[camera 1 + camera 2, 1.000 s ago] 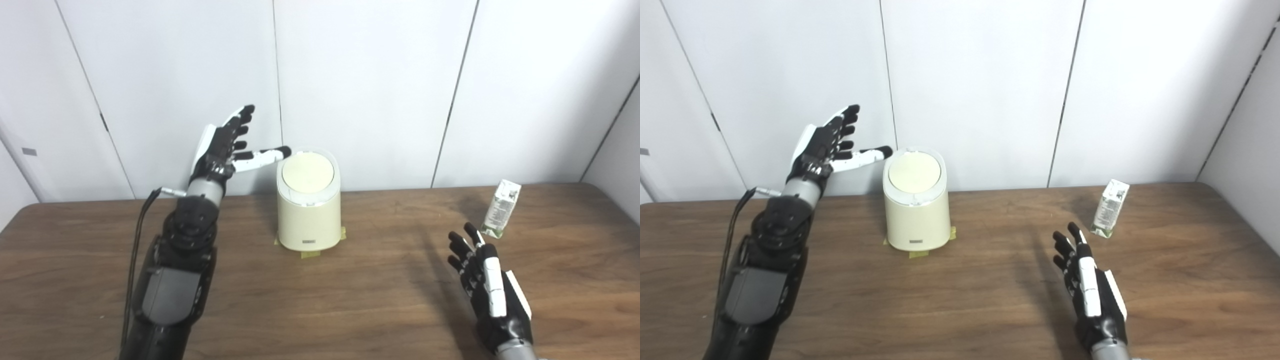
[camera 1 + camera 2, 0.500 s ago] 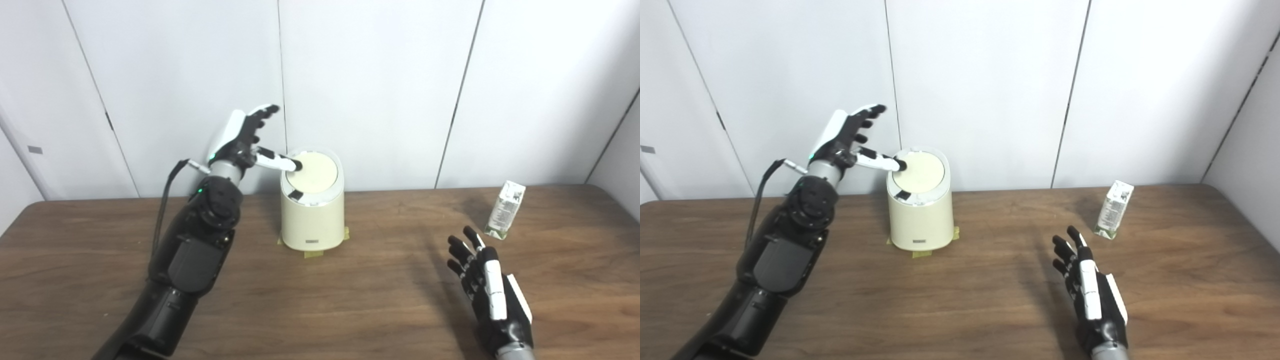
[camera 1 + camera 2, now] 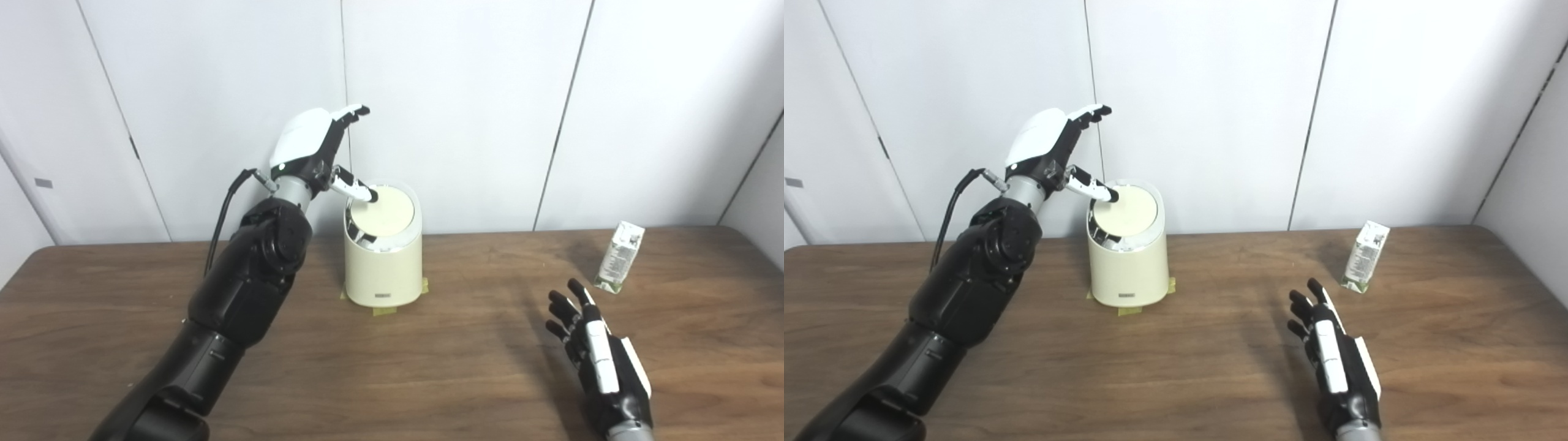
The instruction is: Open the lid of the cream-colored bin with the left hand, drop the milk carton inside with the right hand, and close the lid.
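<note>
The left hand (image 3: 309,147) holds nothing, fingers spread, its thumb pressing the tilted lid (image 3: 381,211) of the cream-colored bin (image 3: 383,269). The milk carton (image 3: 620,257) stands at 3 o'clock from the bin, well apart. The right hand (image 3: 597,358), open and empty, hovers over the table (image 3: 429,367).

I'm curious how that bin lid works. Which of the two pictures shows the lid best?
Both about equally: in the left eye view the lid appears tilted, with the left hand thumb pressing its far edge. The right eye view shows the same tilted lid from slightly further right, about the same size.
</note>
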Available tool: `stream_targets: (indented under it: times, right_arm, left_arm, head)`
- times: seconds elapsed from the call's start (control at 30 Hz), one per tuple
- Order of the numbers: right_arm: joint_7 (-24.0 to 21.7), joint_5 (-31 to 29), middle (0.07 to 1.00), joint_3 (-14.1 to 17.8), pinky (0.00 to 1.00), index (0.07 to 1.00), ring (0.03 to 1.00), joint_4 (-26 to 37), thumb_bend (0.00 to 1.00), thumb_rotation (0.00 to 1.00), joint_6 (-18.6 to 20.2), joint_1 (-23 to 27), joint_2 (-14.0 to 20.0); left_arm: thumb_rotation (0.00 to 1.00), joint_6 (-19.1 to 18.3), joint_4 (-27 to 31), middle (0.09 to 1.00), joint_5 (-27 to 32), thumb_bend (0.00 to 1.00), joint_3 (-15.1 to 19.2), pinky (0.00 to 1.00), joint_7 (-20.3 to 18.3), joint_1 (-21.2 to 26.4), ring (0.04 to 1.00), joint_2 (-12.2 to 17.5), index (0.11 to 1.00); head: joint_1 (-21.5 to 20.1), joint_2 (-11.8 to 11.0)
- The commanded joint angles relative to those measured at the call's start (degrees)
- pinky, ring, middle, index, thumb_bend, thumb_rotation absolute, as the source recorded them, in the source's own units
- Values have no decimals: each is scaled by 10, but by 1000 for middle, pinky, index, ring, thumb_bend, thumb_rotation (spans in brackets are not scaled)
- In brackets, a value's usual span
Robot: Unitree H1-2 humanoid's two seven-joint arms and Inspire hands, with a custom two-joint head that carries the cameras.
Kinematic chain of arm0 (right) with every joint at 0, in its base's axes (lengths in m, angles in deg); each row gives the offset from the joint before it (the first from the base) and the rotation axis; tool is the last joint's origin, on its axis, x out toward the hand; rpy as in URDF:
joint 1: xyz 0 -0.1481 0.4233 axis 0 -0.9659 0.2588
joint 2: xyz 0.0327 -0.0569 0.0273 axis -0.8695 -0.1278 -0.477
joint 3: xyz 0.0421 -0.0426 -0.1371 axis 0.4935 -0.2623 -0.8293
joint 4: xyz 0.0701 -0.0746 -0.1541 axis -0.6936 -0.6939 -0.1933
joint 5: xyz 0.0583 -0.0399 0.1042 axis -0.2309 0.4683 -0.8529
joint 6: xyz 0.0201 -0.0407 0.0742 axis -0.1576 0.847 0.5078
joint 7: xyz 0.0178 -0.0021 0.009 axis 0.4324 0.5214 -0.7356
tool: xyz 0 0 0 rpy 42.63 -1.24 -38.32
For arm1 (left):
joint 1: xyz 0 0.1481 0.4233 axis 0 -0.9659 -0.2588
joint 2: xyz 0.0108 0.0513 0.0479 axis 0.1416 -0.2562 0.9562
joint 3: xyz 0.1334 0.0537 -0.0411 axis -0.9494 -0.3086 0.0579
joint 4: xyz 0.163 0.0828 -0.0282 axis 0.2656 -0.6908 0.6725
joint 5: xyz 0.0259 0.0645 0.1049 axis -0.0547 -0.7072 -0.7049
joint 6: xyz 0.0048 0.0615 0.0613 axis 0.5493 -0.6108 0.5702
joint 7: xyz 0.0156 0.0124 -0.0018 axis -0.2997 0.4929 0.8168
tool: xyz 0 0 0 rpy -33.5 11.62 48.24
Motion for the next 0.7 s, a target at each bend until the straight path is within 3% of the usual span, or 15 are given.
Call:
stream_targets:
  times: [0.0, 0.13, 0.33, 0.67]
  right_arm:
    - [2, -2, 889, 1, 883, 947, 918, 14, 532, 937, -22, 16, -3]
    - [5, -2, 883, 1, 874, 942, 912, 13, 528, 951, -20, 18, -5]
    - [6, -4, 878, -1, 865, 941, 904, 22, 581, 830, -7, 20, -6]
    - [5, -4, 881, -2, 867, 948, 909, 23, 573, 786, -5, 19, -1]
  left_arm:
    - [28, 13, 8, 874, -11, 974, 4, 753, 0, 50, 859, 8, 893]
    - [27, 15, 10, 882, -19, 980, -1, 752, -11, 55, 867, 10, 895]
    - [44, 13, 12, 892, -34, 1000, -17, 765, -35, 61, 889, 10, 906]
    - [47, 10, 10, 899, -52, 1000, -32, 766, -59, 71, 891, 2, 913]
  head:
    - [-1, 1]
    - [-2, 1]
    - [-4, 0]
    - [-5, 3]
